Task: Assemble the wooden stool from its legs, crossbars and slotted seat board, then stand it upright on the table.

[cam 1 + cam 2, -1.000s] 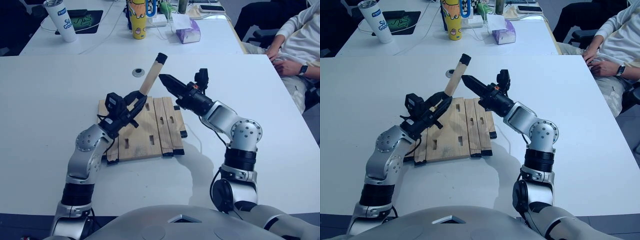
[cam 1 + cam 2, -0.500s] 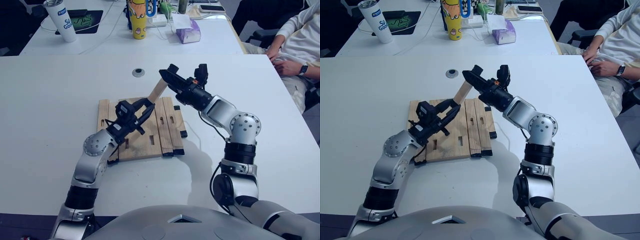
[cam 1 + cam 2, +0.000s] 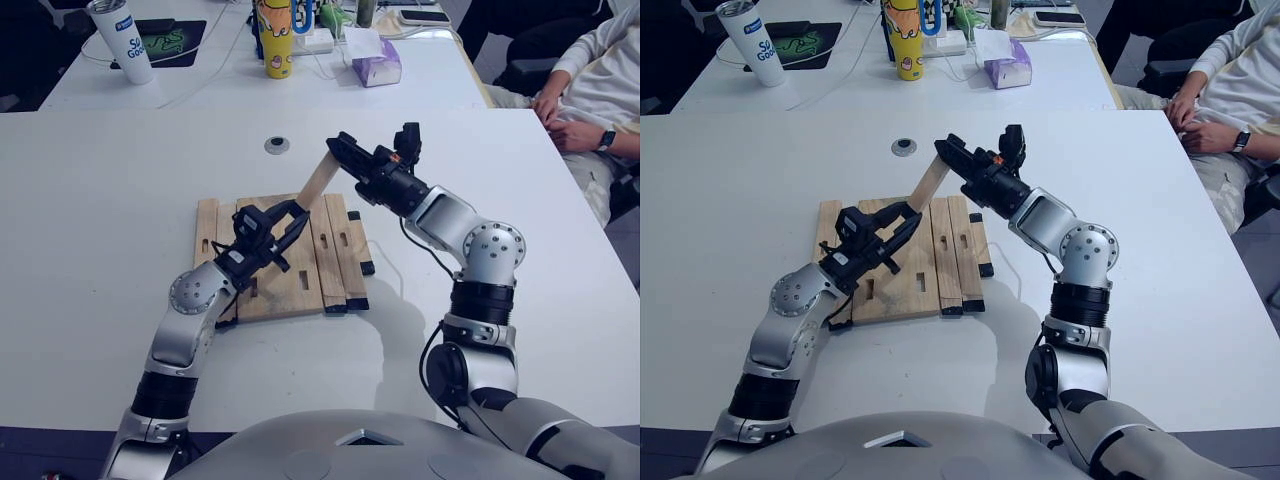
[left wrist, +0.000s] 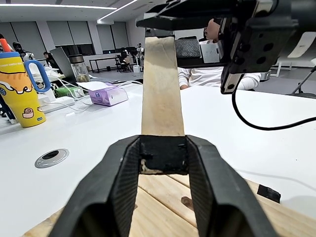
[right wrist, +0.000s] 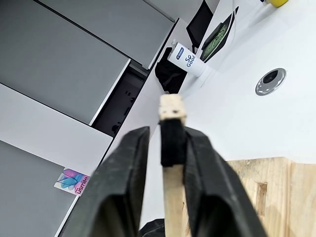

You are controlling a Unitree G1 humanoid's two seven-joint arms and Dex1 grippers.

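Note:
The slotted seat board (image 3: 300,285) lies flat on the white table, its pale slats ending in black tips. A wooden leg (image 3: 320,180) with black ends is held in the air above the board, tilted to the right. My left gripper (image 3: 290,212) is shut on the leg's lower black end (image 4: 163,153), just above the board. My right gripper (image 3: 338,150) is closing on the leg's upper end, and its fingers (image 5: 205,168) flank the black band near the tip. The leg (image 5: 171,197) runs between them.
A round cable grommet (image 3: 277,146) sits in the table beyond the board. Farther back stand a white cup (image 3: 120,38), a yellow mug (image 3: 276,38) and a tissue pack (image 3: 375,68). A seated person (image 3: 590,90) is at the right edge. Open tabletop surrounds the board.
My left gripper has lowered the leg towards the board's far edge. My right gripper, apart from the leg a second ago, has come to its upper end and is closing on it.

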